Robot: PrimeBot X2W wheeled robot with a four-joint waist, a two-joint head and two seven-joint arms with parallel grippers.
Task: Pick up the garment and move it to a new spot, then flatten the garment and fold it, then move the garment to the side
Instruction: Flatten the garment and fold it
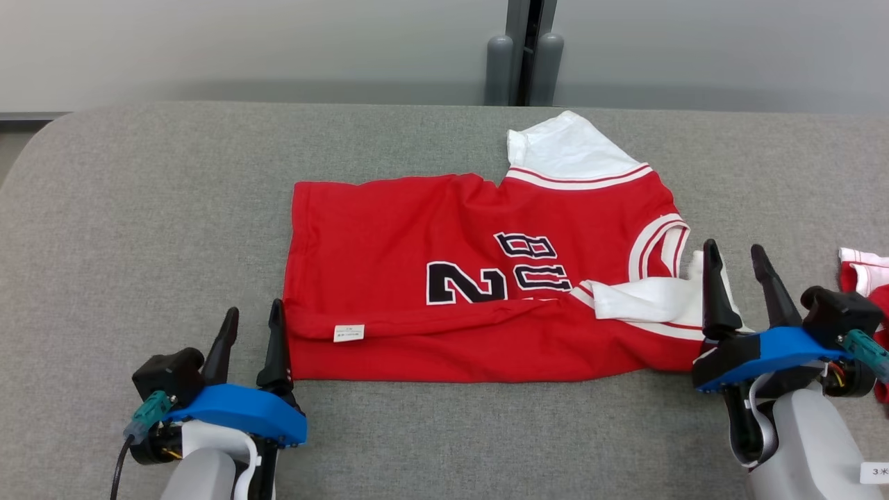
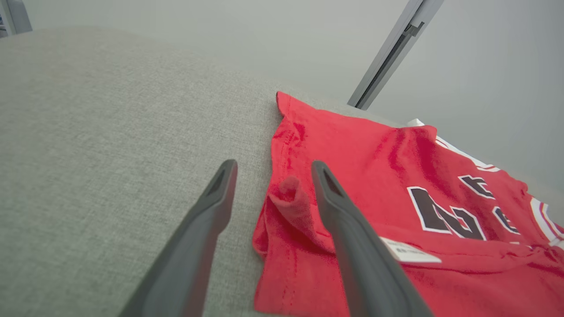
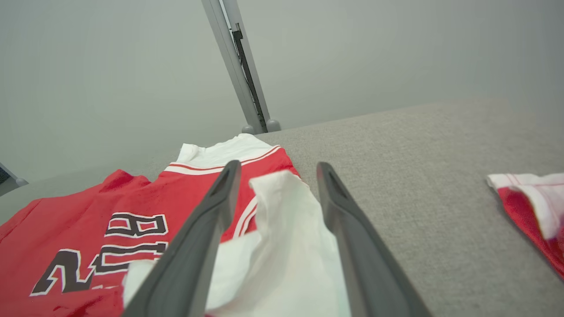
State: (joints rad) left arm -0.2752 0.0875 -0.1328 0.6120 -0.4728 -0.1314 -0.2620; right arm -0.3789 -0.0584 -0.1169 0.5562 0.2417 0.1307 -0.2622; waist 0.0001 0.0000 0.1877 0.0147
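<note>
Garment (image 1: 430, 278) on the grey bench (image 1: 139, 208), centre of frame in head view. It's a red jersey with white sleeves, and its black lettering (image 1: 503, 271) reads sideways from the head camera. Near strip is folded up over the body, so the lower edge is doubled. One white sleeve (image 1: 566, 149) lies flat, sticking out at the top, right of centre. The other sleeve (image 1: 646, 300) is folded in across the red body at the right end.

Right pincer (image 1: 735, 248), lower right of frame: spread, pinching nothing. Tips are at the garment's right end. In the right wrist view the folded-in sleeve lies loose between and under the two fingers.

Left pincer (image 1: 253, 312), lower left of frame: spread too, empty. Its inner finger (image 1: 276, 347) is just beside the garment's left edge, at the folded corner. Left wrist view shows a small rumpled bump of red hem between the fingers, with one finger crossing over the cloth. Can't tell if it touches.

Second red-and-white cloth (image 1: 865, 278) at the far right edge, well apart from the garment.

Small white label (image 1: 349, 332) on the folded strip, lower left of the garment.
</note>
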